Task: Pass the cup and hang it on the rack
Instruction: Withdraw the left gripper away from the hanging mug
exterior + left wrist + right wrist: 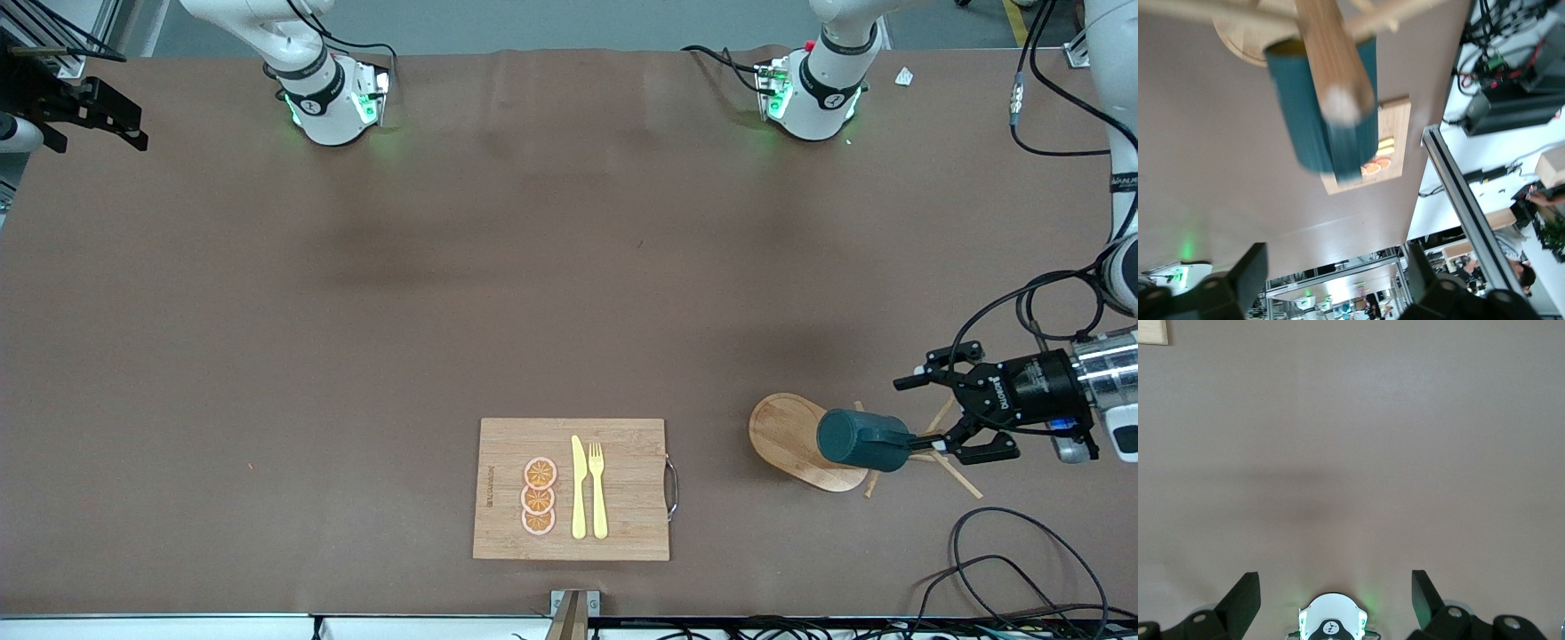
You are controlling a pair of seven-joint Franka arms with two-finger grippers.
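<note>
The dark teal cup [861, 439] hangs on the wooden rack, over its oval base [782, 431], with thin pegs [956, 476] sticking out beside it. In the left wrist view the cup [1301, 113] sits against the thick post [1331, 60]. My left gripper [942, 416] is open and empty, just off the cup's end and beside the rack's pegs; it also shows in the left wrist view [1331, 287]. My right gripper [98, 116] waits open and empty at the right arm's end of the table, and in the right wrist view [1335, 600] it is over bare table.
A wooden cutting board [498, 484] with orange slices [539, 496], a yellow knife [578, 487] and a fork [597, 489] lies near the front camera's edge. Cables [1022, 569] lie by the left arm's end. The right arm's base [1331, 623] shows in the right wrist view.
</note>
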